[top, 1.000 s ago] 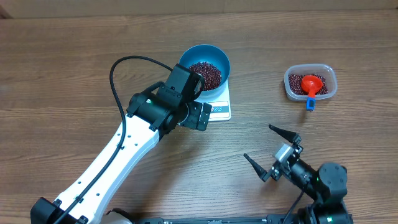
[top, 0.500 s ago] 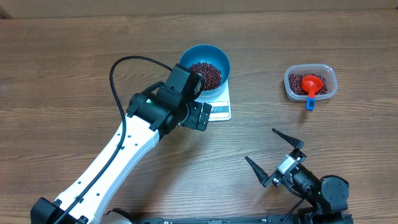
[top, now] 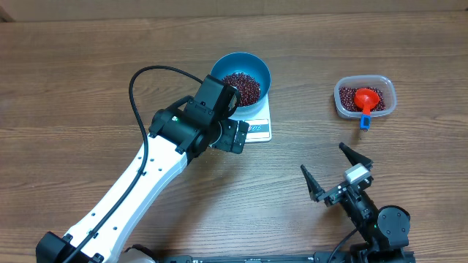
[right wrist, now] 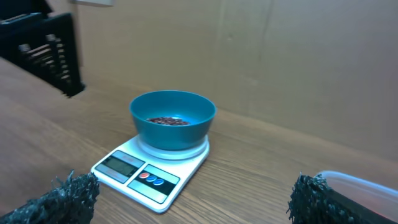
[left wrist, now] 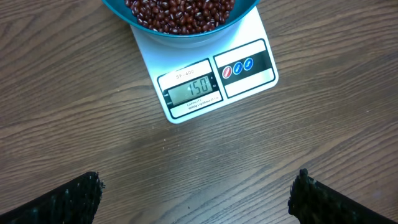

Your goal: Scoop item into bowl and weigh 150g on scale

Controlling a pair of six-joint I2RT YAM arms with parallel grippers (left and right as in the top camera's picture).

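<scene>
The blue bowl [top: 238, 63] stands on the white scale [top: 259, 130] and holds dark red-brown beans [top: 242, 86]. In the left wrist view the bowl [left wrist: 186, 36] and its beans [left wrist: 180, 9] are at the top, and the scale [left wrist: 155, 57] shows 150 on its display [left wrist: 191, 89]. My left gripper [left wrist: 198, 182] hovers open over bare wood just in front of the scale. My right gripper [top: 323, 158] is open and empty near the front right, facing the bowl [right wrist: 172, 127] and the scale [right wrist: 143, 180].
A clear plastic tub [top: 387, 86] at the right holds more beans and a red scoop [top: 365, 98] with a blue handle. Its corner [right wrist: 367, 190] shows beside my right fingers. A black cable [top: 139, 80] loops over the left arm. My left gripper shows far left in the right wrist view.
The right gripper has moved a little to the right and away from the front edge, still open. The left arm, bowl and scale have not moved.
</scene>
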